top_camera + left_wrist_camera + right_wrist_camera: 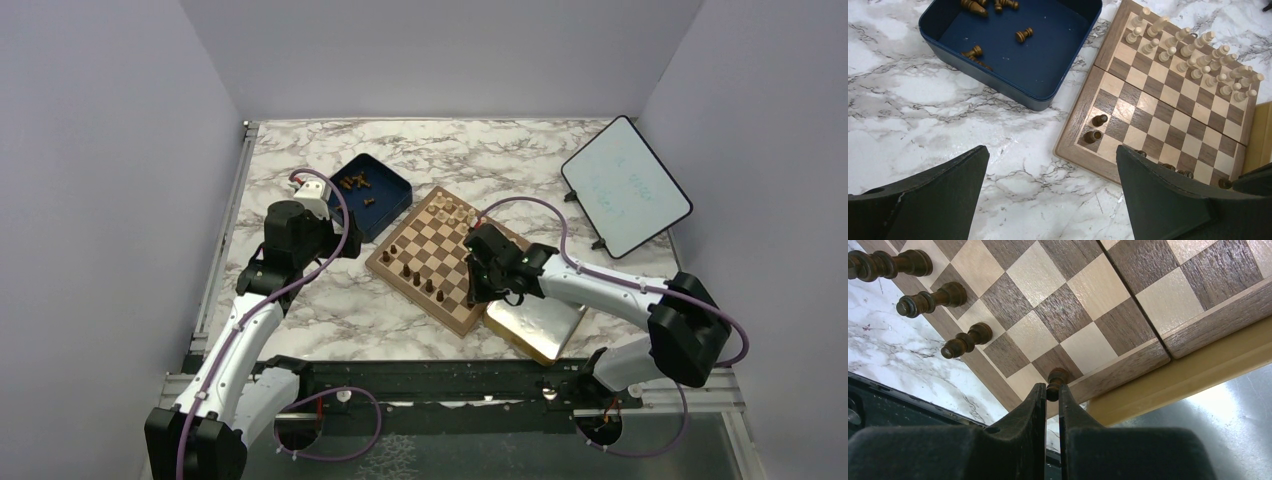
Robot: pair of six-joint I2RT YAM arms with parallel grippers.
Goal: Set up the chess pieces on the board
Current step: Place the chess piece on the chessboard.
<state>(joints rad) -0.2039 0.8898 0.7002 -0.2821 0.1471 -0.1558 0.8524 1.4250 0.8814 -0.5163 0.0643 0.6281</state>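
1 dark chess piece (1057, 376) is pinched in the right gripper (1051, 388), at the board's (1063, 315) edge square next to the corner just ahead; next, I judge, release and lift straight up, while the left gripper (1050, 150) gapes open.

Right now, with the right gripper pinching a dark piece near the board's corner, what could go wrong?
The right gripper pinches only the top of the dark piece on the edge square next to the corner of the board. If released tilted, the piece could topple over the edge toward the gold tray. Pulling away sideways, the gripper might also clip the nearest piece standing in the back row.
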